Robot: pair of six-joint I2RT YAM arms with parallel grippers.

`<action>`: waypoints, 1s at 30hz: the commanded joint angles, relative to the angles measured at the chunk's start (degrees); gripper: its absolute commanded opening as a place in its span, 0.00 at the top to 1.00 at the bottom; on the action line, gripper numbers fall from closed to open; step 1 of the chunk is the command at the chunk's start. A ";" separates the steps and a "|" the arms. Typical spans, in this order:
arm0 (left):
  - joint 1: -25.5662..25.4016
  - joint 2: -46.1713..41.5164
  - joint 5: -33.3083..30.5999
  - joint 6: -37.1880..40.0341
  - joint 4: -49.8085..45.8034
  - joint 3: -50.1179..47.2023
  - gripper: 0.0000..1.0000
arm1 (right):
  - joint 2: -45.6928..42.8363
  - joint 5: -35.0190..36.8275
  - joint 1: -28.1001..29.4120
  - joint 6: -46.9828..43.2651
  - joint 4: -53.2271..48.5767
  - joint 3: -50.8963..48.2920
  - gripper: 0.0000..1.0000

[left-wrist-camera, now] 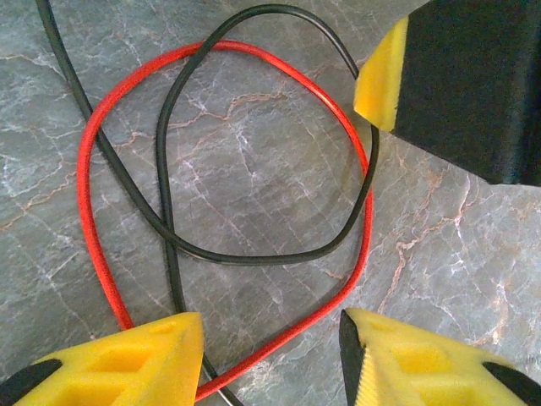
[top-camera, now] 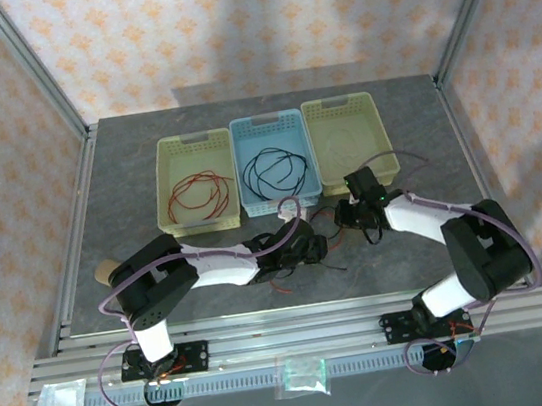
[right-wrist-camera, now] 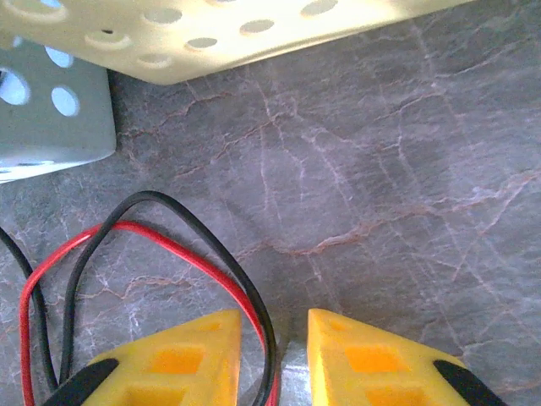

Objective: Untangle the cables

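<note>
From above, I'm seeing three baskets in a row at the far side of the table [top-camera: 127,183]. The left yellow basket [top-camera: 189,140] is holding a red coil [top-camera: 199,193], and the blue basket [top-camera: 265,120] a black coil [top-camera: 275,170]. In front of them the left gripper [top-camera: 306,249] and right gripper [top-camera: 353,214] are sitting close together. A loose red cable [top-camera: 283,287] and a loose black cable [top-camera: 339,267] are trailing out onto the table beside them.

On the left wrist camera, the left gripper [left-wrist-camera: 270,338] is standing wide over the loose red cable [left-wrist-camera: 89,169] and loose black cable [left-wrist-camera: 254,258], which are lying in overlapping loops on the table.

On the right wrist camera, the right gripper [right-wrist-camera: 275,338] is standing narrow. Both wires are running between its fingers, with a sliver of table showing beside them.
</note>
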 commanded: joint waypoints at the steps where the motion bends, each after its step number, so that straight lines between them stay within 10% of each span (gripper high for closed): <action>1: -0.03 0.98 -0.05 -0.40 0.79 -0.10 0.53 | 0.76 -1.27 -0.15 -1.10 2.32 -0.16 0.72; 30: -0.09 0.82 -1.72 -0.93 -0.11 -0.87 0.54 | -3.47 1.22 -0.09 0.87 2.93 0.43 0.97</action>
